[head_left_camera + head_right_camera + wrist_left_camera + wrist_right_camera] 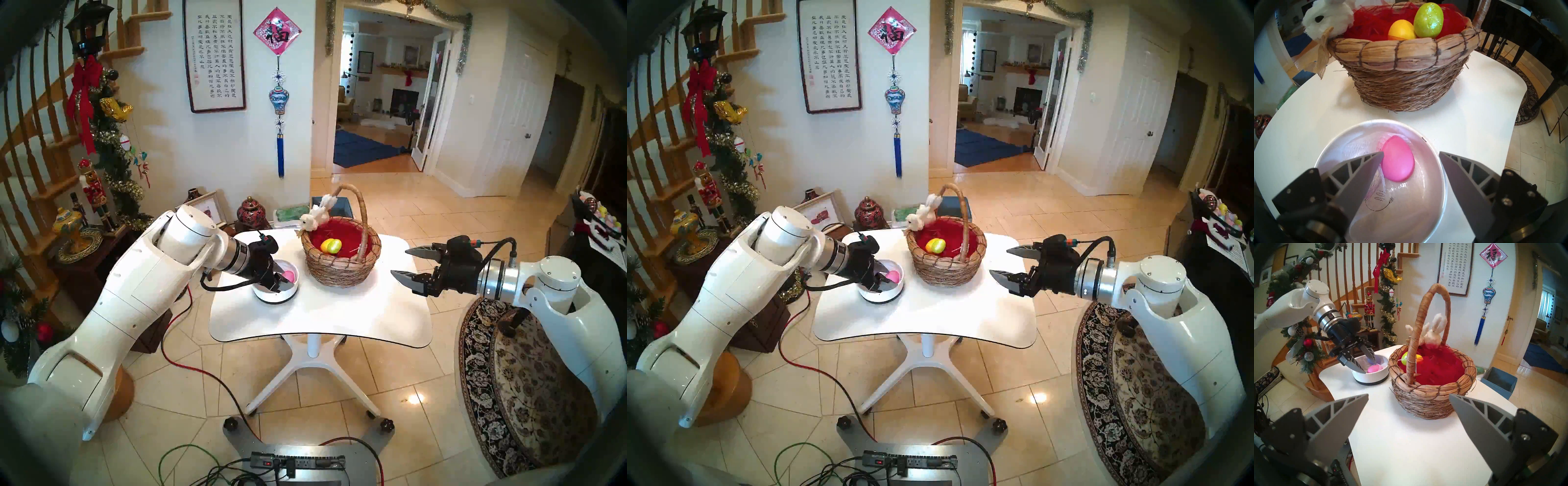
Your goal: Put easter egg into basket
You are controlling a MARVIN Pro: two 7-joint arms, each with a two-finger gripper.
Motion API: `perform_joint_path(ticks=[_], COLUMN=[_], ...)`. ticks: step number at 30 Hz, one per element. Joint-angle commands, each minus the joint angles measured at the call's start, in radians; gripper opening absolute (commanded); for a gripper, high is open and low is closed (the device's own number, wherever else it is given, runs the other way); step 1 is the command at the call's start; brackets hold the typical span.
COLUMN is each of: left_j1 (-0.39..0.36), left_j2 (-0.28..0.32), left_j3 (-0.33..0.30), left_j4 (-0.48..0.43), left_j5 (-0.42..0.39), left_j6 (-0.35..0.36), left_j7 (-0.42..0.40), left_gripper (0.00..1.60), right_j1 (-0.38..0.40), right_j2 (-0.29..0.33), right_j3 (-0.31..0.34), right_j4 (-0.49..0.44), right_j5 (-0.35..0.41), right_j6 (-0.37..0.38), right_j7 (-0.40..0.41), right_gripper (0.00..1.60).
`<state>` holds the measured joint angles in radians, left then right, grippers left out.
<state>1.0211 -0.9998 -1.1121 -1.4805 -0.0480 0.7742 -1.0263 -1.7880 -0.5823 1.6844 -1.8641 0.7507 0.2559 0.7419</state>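
On the left side of the white tabletop (322, 315), the left arm reached forward with its wrist angled downward, its left gripper (1411, 153) dipped into a shallow white bowl (1430, 212). Its jaws stood partly open astride a pink egg (1398, 161) lying in the bowl; the left fingertip (1376, 157) sat right against the egg's side, the other stood clear of it, and nothing was gripped. Just beyond the bowl, toward the far middle of the tabletop, stood the wicker basket (341, 271) with its tall arched handle, red lining and a white plush bunny (314, 219) on its far-left rim. A yellow egg (1401, 30) and a glittery green egg (1429, 18) lay touching inside it. Off the tabletop's right edge, the right arm was held nearly level, pointing left toward the basket, its right gripper (403, 263) wide open and empty.
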Motion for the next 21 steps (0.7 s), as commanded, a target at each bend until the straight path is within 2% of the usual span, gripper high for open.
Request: perform_joint_path(ticks=[1,21], left_j1=[-0.032,-0.032], left_j2=[-0.011,-0.018], left_j3=[-0.001,-0.001], left_j4=[0.028,0.041], left_j5=[0.004,0.014], left_j6=[0.006,0.002], left_j7=[0.001,-0.003], left_gripper=[1.24,1.24], right_j1=[0.000,0.000], right_j2=[0.003,0.004], right_j3=[0.006,0.005], right_j4=[-0.002,-0.002], right_j5=[-0.002,-0.001], right_j6=[-0.002,-0.003], right_j7=[0.001,0.000], right_gripper=[1.60,1.60])
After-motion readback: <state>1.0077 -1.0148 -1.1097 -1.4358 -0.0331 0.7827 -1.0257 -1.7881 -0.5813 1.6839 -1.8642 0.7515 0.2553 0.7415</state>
